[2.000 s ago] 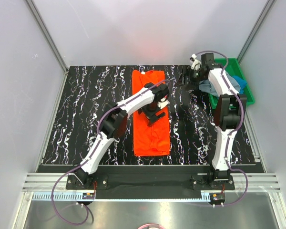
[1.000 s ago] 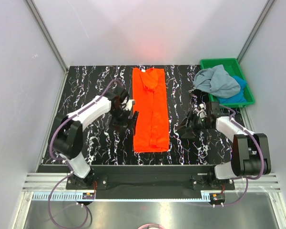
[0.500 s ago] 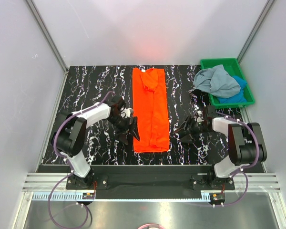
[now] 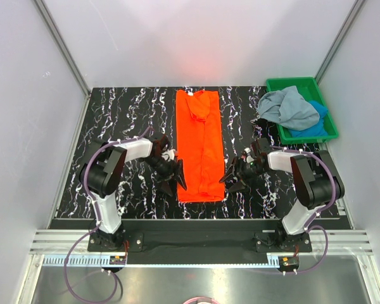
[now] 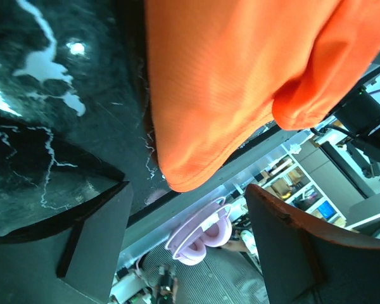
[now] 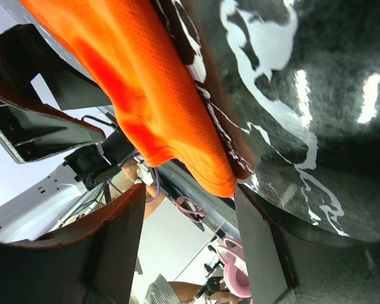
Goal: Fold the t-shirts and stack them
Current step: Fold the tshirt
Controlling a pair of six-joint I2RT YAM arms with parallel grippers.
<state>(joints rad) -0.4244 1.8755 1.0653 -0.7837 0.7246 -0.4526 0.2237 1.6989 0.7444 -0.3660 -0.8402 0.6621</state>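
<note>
The orange t-shirt (image 4: 201,144) lay flat on the bench (image 4: 114,126) as a long narrow strip, already folded in lengthwise, with its collar at the far end. The left hand (image 4: 172,175) sat low just beside the shirt's near left corner, and the right hand (image 4: 233,175) was just beside its near right corner. In both wrist views the jaws stood well apart with nothing between them, and the hem corner lay just ahead of the gap. Well off to the shirt's far right, the grey-blue t-shirt (image 4: 285,107) and the bright blue t-shirt (image 4: 316,126) lay heaped unfolded in the green tray (image 4: 275,85). The likely next step was to pinch both near corners and carry the hem towards the collar. A hand that slid in too high might push the corner back and bunch it, or close on the top layer alone and leave the lower one behind. If one hand caught cloth and the other missed, the fold would probably land skewed.
</note>
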